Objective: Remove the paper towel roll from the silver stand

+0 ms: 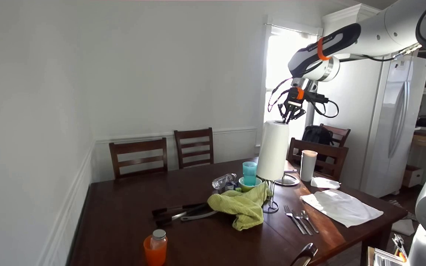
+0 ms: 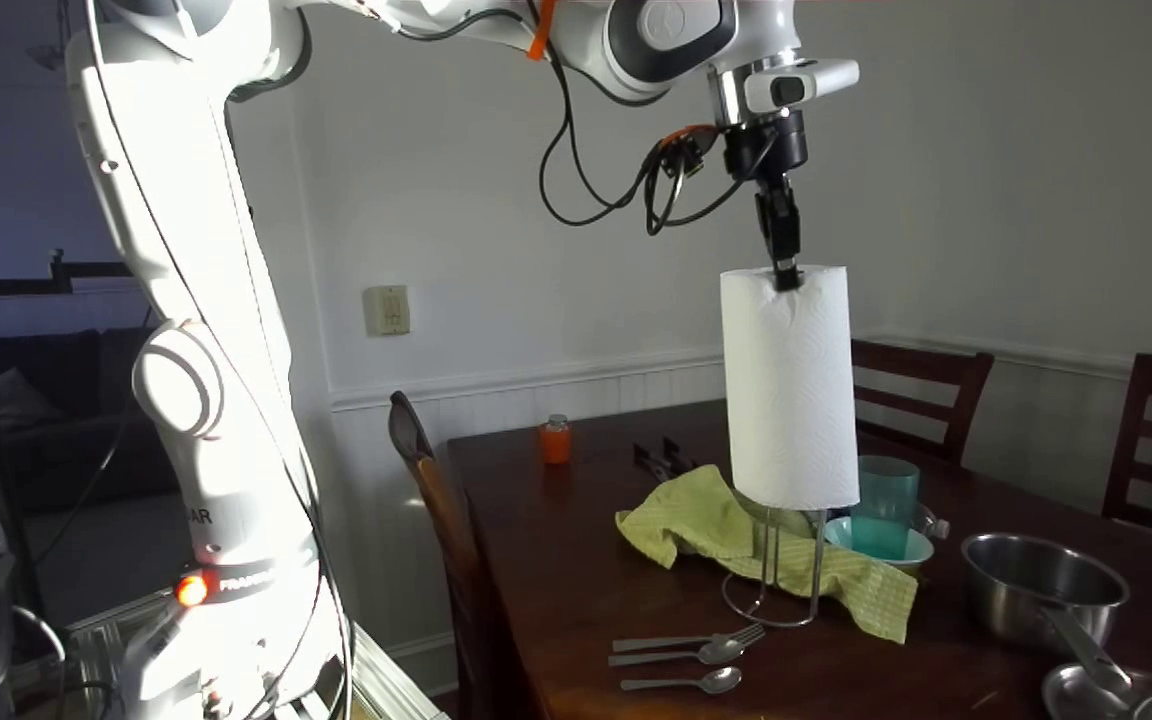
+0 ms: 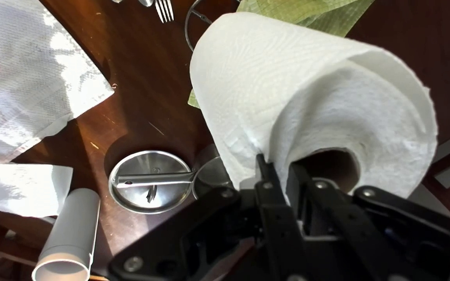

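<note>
The paper towel roll [image 1: 273, 151] is a tall white cylinder, also seen in an exterior view [image 2: 791, 390] and the wrist view [image 3: 256, 78]. Its lower end is well above the base ring of the silver wire stand [image 2: 817, 565]; the stand's wires show below it and their upper part is hidden inside the roll. The stand also shows in an exterior view [image 1: 270, 207]. My gripper [image 3: 275, 160] is shut on the roll's top edge, one finger in the core hole and one outside, pinching the paper. It shows above the roll in both exterior views [image 1: 286, 120] [image 2: 787, 280].
A green cloth [image 2: 696, 510] lies against the stand. A teal cup [image 2: 886, 500] in a bowl [image 2: 921, 548] and a metal pot [image 2: 1046, 590] stand close by. Forks and spoons [image 1: 301, 221], white paper [image 1: 342, 207] and a grey cylinder [image 1: 308, 166] are on the table.
</note>
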